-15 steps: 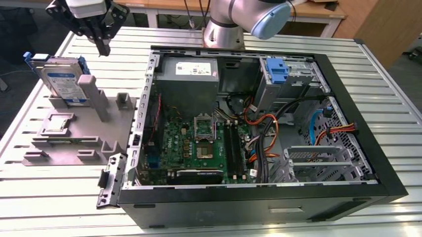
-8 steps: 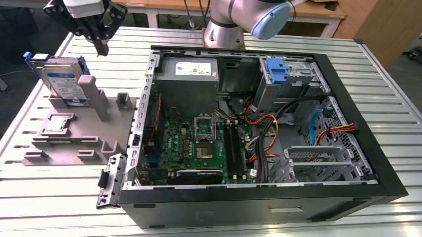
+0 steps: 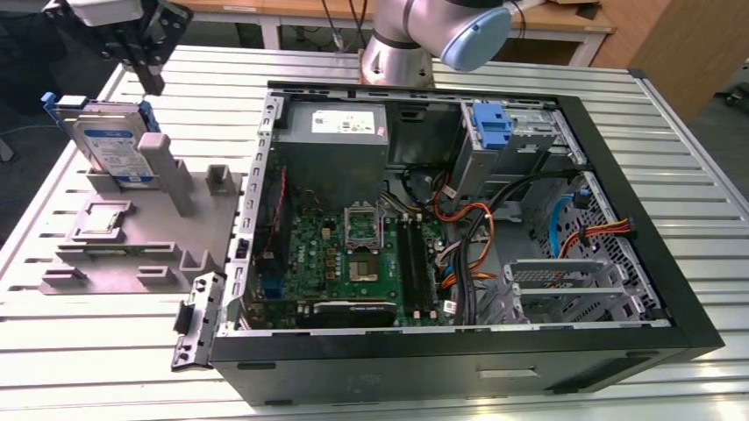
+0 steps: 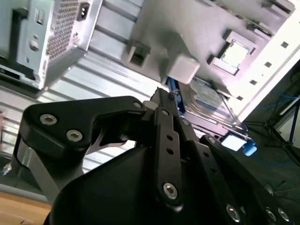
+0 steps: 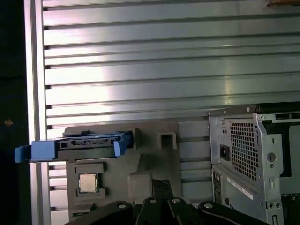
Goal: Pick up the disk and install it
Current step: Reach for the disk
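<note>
The disk (image 3: pixel 114 145) stands on edge in a grey holder (image 3: pixel 129 246) on the exterior view's left. It is silver-grey with a white-and-blue label and a blue carrier. My gripper (image 3: pixel 151 82) hangs just above and slightly behind the disk's upper edge, apart from it, fingers drawn together and holding nothing. In the first wrist view the disk (image 5: pixel 79 144) shows edge-on beyond the black fingers (image 5: pixel 159 187). In the second wrist view the disk (image 4: pixel 206 101) lies past the fingertips (image 4: pixel 163 96).
An open computer case (image 3: pixel 690 289) fills the table's middle and right, with a power supply (image 3: pixel 337 123), a blue-handled caddy (image 3: pixel 493 123), a motherboard (image 3: pixel 351 254) and a metal drive cage (image 3: pixel 562 281). A small square chip (image 3: pixel 103 219) sits on the holder beside an upright grey post (image 3: pixel 167 171).
</note>
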